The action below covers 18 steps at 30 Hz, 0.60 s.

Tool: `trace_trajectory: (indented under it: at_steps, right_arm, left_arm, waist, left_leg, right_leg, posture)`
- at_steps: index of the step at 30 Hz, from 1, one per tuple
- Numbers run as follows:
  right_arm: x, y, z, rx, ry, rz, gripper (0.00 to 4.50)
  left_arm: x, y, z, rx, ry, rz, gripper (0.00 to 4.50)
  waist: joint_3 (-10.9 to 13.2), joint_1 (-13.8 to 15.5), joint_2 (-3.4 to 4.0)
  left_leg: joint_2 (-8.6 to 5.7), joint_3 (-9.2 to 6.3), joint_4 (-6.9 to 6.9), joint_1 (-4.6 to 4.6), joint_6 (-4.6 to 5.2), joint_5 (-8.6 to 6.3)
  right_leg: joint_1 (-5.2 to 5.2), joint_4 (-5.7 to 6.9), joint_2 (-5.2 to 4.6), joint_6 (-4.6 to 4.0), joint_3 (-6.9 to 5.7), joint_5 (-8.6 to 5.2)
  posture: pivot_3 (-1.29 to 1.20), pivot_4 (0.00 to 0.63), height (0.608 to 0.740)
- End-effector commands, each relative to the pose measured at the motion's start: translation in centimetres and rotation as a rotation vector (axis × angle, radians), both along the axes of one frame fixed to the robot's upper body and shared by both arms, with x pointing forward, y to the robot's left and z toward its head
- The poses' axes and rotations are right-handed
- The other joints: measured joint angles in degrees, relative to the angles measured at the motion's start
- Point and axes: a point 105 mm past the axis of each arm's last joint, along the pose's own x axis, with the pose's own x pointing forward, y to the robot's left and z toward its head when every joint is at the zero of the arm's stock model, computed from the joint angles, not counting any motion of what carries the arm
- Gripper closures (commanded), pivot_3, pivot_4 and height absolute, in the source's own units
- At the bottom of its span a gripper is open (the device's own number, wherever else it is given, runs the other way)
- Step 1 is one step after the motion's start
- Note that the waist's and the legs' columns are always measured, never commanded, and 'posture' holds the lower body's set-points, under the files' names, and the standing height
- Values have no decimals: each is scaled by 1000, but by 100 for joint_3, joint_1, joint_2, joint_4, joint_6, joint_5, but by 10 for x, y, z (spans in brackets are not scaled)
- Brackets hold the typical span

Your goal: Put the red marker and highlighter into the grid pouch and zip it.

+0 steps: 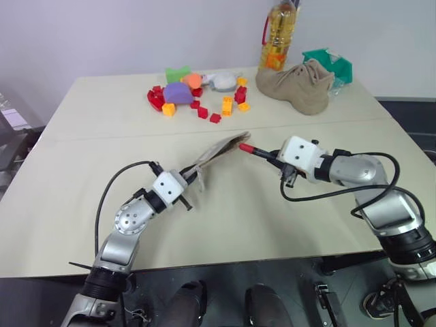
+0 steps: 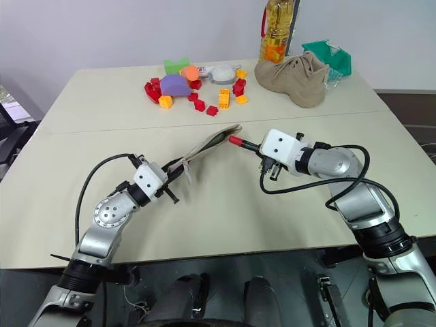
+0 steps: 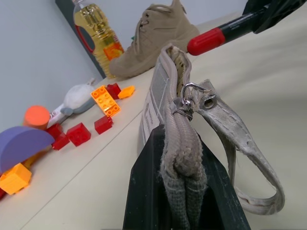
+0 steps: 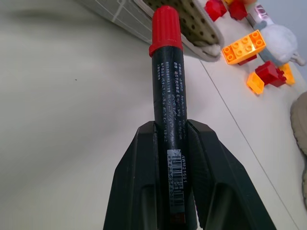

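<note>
**Op:** Marker status first. What is the right end effector [image 2: 253,151] doing?

**Tech:** It is pinching the red marker [image 4: 168,91] by the rear of its barrel, fingers pressed onto both sides. The red cap sticks out ahead of the fingertips, pointing at the grid pouch [image 2: 210,146].

**Op:** And the pouch?

**Tech:** The left end effector [image 1: 193,174] is pressed together on one end of the pouch, by the zipper pull, and holds it raised off the bench [image 1: 225,225]. The pouch runs away from those fingers toward the marker, and its far end opens just ahead of the cap.

**Op:** So which relation decides the next move?

**Tech:** Marker axis against the pouch mouth. The marker's long axis lies at a wide slant to the pouch's length, and the cap tip sits just beside the open lips. In the left wrist view the cap looks a little off to one side of the gap. Whether it touches the fabric, I cannot tell.

**Op:** Which arm is nearer the opening?

**Tech:** The right one. I judge it needs to turn the marker in line with the pouch, then slide it forward along its own axis, nudged toward the gap.

**Op:** Highlighter?

**Tech:** I cannot pick it out. Beyond both end effectors lie toy blocks [image 1: 204,112], a boot [image 1: 300,85] and an oil bottle [image 1: 278,34].
</note>
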Motion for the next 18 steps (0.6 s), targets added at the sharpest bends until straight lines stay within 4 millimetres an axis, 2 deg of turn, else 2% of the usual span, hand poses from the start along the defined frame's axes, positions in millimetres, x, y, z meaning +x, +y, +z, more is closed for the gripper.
trace_trajectory:
  at_steps: [1,9,14,18]
  right_arm:
    - [2,8,17,-11,-75,28,4192]
    - [1,12,12,-106,-95,67,4192]
    - [-3,19,8,-267,-154,163,4192]
    - [-19,42,7,-364,-197,351,4192]
  left_arm:
    - [-4,-6,5,9,-35,-33,4500]
    - [-8,-12,2,42,-32,-76,4500]
    - [-13,-19,4,71,-43,-131,4500]
    - [-22,-29,2,99,-35,-210,4500]
  waist:
    - [0,2,0]
    - [1,0,-1]
    - [1,-3,-1]
    - [1,-6,-1]
  left_leg:
    - [0,0,0,0,0,0]
    - [-1,0,0,-1,0,0]
    - [-1,0,-1,-1,0,0]
    - [-2,0,-1,-1,0,0]
  right_leg:
    - [0,0,0,0,0,0]
    - [-1,0,-1,0,0,0]
    - [-1,0,0,0,0,0]
    - [-1,0,-1,0,0,0]
  posture:
    - [0,150,740]
    - [0,150,740]
    - [0,150,740]
    - [0,150,740]
